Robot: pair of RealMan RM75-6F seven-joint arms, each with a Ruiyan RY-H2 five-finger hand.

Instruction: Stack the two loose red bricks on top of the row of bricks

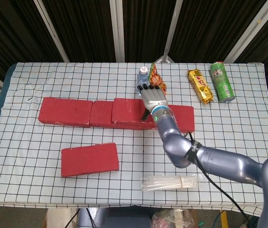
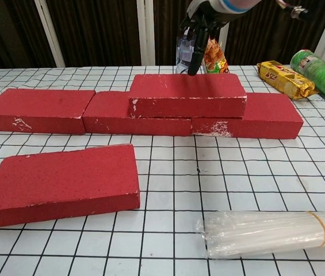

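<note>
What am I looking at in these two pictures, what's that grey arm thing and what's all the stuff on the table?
It is a robot with two arms, each ending in a hand with fingers. Only the right hand shows. One picture looks down from the robot's head, the other looks forward from its chest.

On the checked table three red bricks form a row. A fourth, the stacked brick, already lies on top. The right hand hangs above it, fingers apart, holding nothing. One loose brick still lies flat in front.

Behind the row stand a bottle and a snack bag; to the right lie a gold packet and a green can. A clear bundle of straws lies nearest the robot.
</note>
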